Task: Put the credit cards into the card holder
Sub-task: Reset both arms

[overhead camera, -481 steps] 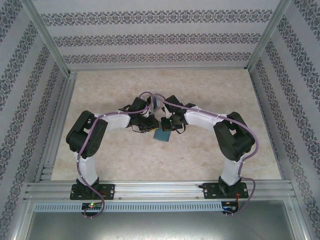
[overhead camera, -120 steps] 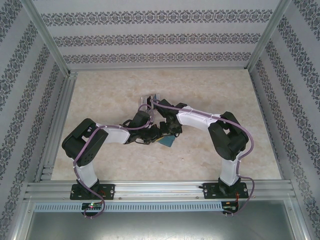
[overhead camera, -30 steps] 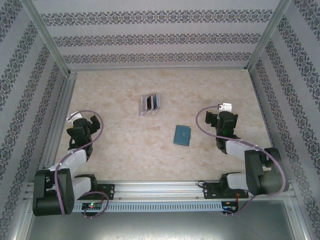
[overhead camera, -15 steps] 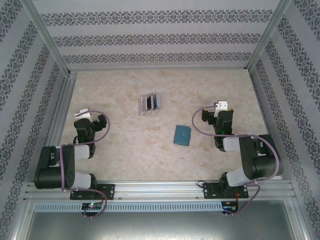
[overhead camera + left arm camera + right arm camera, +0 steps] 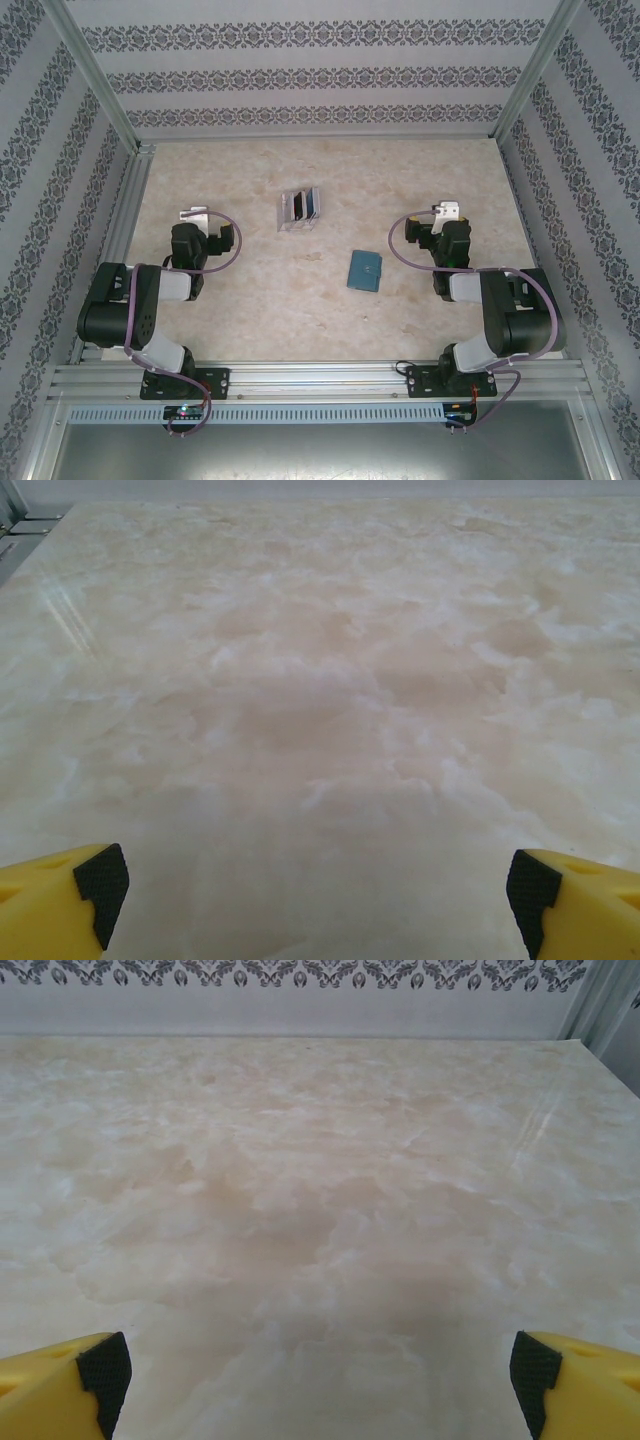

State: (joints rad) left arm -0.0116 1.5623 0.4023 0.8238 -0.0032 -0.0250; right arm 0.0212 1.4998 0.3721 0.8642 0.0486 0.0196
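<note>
Left gripper [image 5: 320, 905]: jaws spread wide, yellow fingers [image 5: 50, 900] at the frame corners, nothing between them, bare marble table [image 5: 330, 710] below. Right gripper [image 5: 320, 1385]: likewise wide apart and empty. Card holder [image 5: 364, 270] lies flat on the table between the two arms, nearer the right one. Credit cards [image 5: 304, 205] stand in a clear box [image 5: 284, 224] farther back, well apart from both grippers

Each of the two arms is built of chunky black joint housings [image 5: 110, 318] and smooth white link shells [image 5: 163, 352], with a lilac cable [image 5: 390, 240] looping along it and yellow fingers [image 5: 45, 905] faced with black pads [image 5: 103, 880].
</note>
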